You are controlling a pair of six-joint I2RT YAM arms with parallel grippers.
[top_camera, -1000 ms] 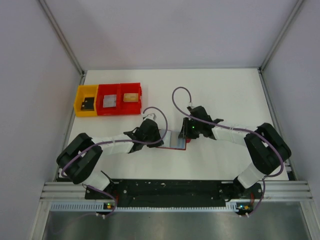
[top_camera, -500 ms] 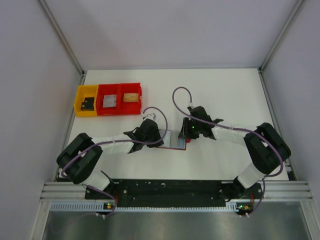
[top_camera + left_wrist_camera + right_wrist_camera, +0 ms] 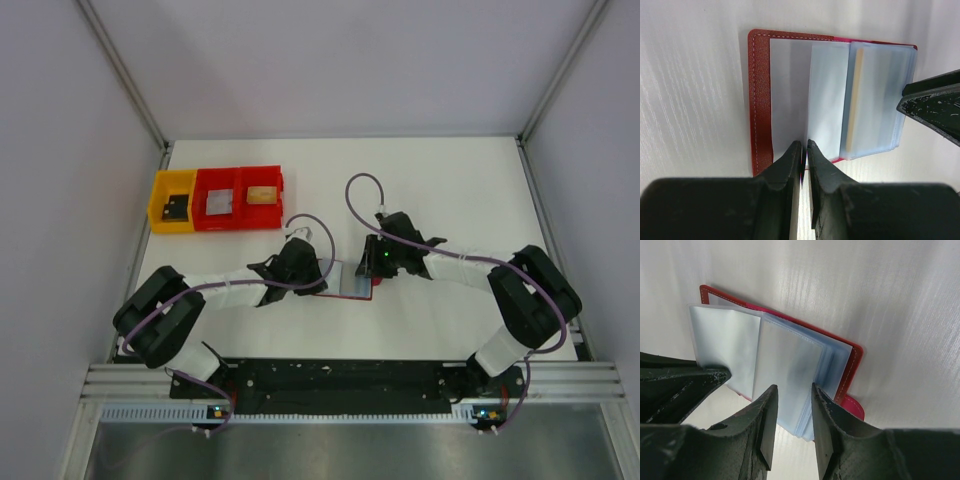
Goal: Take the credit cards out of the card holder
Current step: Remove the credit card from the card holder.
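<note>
I have the card holder (image 3: 352, 280) lying open on the table (image 3: 450, 190) between my two arms, red cover down and clear sleeves (image 3: 875, 100) fanned out; the left jaws are all but closed, nipping the near edge of one sleeve between the fingers (image 3: 787, 162); the right jaws stand partly open astride the sleeve stack's edge, and whether they touch it I cannot tell; well away at far left, a yellow bin (image 3: 158, 200) and red bins (image 3: 240, 200) each hold one of the credit cards (image 3: 219, 203).

Cannot make out credit cards through card holder (image 3: 761, 100) sleeves (image 3: 875, 100); overhead, largely covered by left gripper (image 3: 320, 279) and right gripper (image 3: 371, 266)
</note>
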